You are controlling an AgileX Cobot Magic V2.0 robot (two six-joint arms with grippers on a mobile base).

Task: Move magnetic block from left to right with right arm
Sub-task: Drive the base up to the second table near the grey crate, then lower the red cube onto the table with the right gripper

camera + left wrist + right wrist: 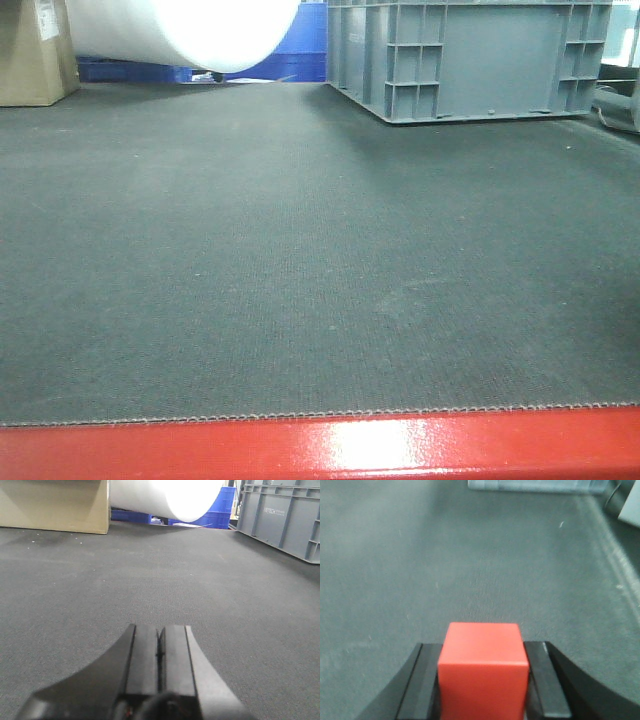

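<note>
Front view: only dark grey woven mat (300, 270), glossy red frame bar (320, 448) along the near edge, grey ribbed plastic crate (470, 55) at the back right, white roll (190, 30) top left, cardboard box (35, 50) far left, blue crate (290, 55) behind the roll. No arm and no cube in sight from here.
Left wrist view: left end effector (159, 652) low in frame, black flat fingers (142, 655) pressed together with just a thin seam between, nothing gripped. Same mat ahead, cardboard box (55, 505), white roll (165, 497), blue crate (220, 512) and grey crate (280, 515) at the far side.
Right wrist view: the one view carrying the magnetic block (483, 672). Right end effector (483, 680) pinching it, black fingers (547, 680) tight against its left and right faces.
Block position: seated squarely between the pads at the bottom centre, top face and front face both showing, poking forward past the fingertips; touching the mat or lifted, cannot tell.
Block look: matte red cube, smooth, unmarked, crisp edges slightly softened by blur.
Surface: fine-weave grey mat (470, 555) on the counter, lightly flecked; pale blurred edge of something at the top of this view, not identifiable.
</note>
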